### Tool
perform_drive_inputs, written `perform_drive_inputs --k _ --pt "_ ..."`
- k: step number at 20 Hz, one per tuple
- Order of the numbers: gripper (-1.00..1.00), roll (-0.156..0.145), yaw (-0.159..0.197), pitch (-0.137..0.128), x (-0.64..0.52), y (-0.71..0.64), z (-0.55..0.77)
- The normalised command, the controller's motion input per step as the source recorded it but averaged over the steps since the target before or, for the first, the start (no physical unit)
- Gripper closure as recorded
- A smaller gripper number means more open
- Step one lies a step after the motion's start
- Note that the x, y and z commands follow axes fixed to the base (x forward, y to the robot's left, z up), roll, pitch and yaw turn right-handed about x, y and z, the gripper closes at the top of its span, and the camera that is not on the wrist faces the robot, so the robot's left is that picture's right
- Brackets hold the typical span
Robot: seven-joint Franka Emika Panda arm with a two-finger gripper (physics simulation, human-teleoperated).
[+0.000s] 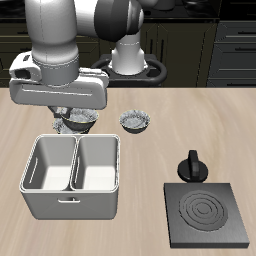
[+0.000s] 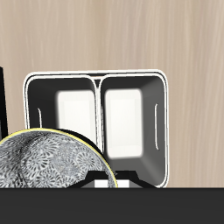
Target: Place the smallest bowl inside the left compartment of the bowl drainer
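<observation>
The smallest bowl point(image 1: 77, 121), dark with a speckled white pattern, sits directly under the end effector point(image 1: 75, 112), just behind the back wall of the bowl drainer point(image 1: 72, 190). In the wrist view the bowl fills the lower left corner of the frame, very close to the camera, with its patterned inside and pale rim showing. The whole drainer lies well below it, so the bowl is off the bench and the end effector is clenched on it (the fingertips show, dark with white pads, on both sides of the rim). The bowl is not over either well; it is outside the drainer, beside its back side.

The drainer stands upright on the bench point(image 1: 150, 160), near the front edge. A centre wall separates its two wells point(image 2: 79, 114), and both hold nothing. A slot handle shows on the wall facing the front edge.

A second patterned bowl point(image 1: 136, 121) rests on the bench farther along, apart from the drainer and about level with the held bowl. Well away, near the front edge, lies a black square stove plate point(image 1: 208, 215) with ring marks. A small black knobbed object point(image 1: 192, 165) stands just behind it.
</observation>
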Motion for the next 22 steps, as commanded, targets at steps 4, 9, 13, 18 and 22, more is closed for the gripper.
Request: perform_drive_inputs --k 4,9,13,18,22 --pt "1.0 0.016 -0.014 0.031 0.05 0.06 -0.23" --pt "1.0 0.011 0.003 0.036 0.04 0.02 -0.28" --pt "1.0 0.001 -0.002 0.019 0.0 -0.06 -0.18" --pt "1.0 -0.007 0.002 0.05 0.03 -0.05 -0.35" --pt "1.0 0.011 0.02 0.021 -0.01 -0.02 -0.2"
